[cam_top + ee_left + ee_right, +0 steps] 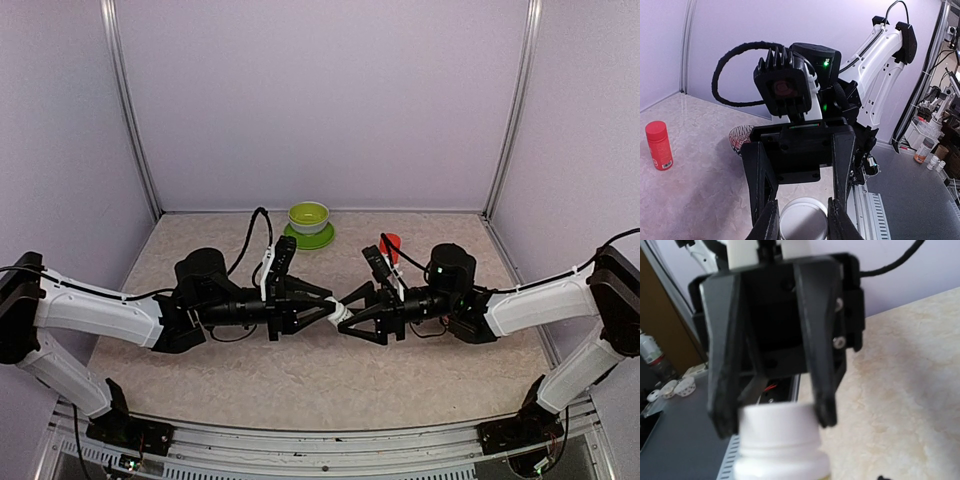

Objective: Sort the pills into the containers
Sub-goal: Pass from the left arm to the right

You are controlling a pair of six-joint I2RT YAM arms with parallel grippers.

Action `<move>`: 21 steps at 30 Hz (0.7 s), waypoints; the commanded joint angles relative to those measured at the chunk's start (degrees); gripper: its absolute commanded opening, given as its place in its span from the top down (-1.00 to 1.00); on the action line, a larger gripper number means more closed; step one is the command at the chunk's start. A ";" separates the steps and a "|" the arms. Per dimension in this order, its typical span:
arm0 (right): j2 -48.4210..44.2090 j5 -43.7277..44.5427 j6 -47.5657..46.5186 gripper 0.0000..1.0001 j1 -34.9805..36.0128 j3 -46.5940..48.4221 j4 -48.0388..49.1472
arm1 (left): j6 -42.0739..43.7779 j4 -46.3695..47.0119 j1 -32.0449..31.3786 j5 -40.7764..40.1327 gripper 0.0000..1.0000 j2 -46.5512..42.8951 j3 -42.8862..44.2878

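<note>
Step in hand: opening the white pill bottle, held in the air over mid-counter between both arms. Left gripper was clamped tight, apparently on the cap. Right gripper straddled the bottle body, jaws part-spread; couldn't tell if gripping. Green containers at the back of the counter; pills not in view. Next probably needs a firm right grip, then twisting the cap off. Red bottle stood well apart.
</note>
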 commanded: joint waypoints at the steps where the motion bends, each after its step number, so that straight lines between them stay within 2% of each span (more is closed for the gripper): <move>1: 1.03 -2.06 -1.14 -0.30 1.05 1.55 -0.09 | -0.84 2.52 -0.24 1.07 0.89 0.73 -0.42; 5: 1.34 -1.57 -1.50 -0.23 1.21 1.88 -0.74 | -1.01 2.79 -0.24 1.45 0.89 1.04 -0.33; 10: 1.41 -1.75 -1.50 0.17 1.17 2.05 -0.57 | -0.95 2.71 -0.16 1.30 0.88 1.08 -0.63; 12: 1.52 -1.92 -1.56 0.34 1.18 2.18 -0.79 | -1.08 3.08 -0.08 1.25 0.82 1.09 -1.03; 15: 1.44 -2.31 -1.83 0.48 1.19 2.52 -1.94 | -1.35 3.23 0.18 1.05 0.57 0.93 -1.38; 18: 0.82 -1.82 -3.31 0.49 1.22 3.10 -5.71 | -1.27 2.64 0.57 1.38 0.01 0.40 -1.56; 21: -0.55 0.14 -7.01 0.49 1.25 4.65 -13.66 | -0.77 0.38 0.94 1.96 -0.32 -0.53 -1.52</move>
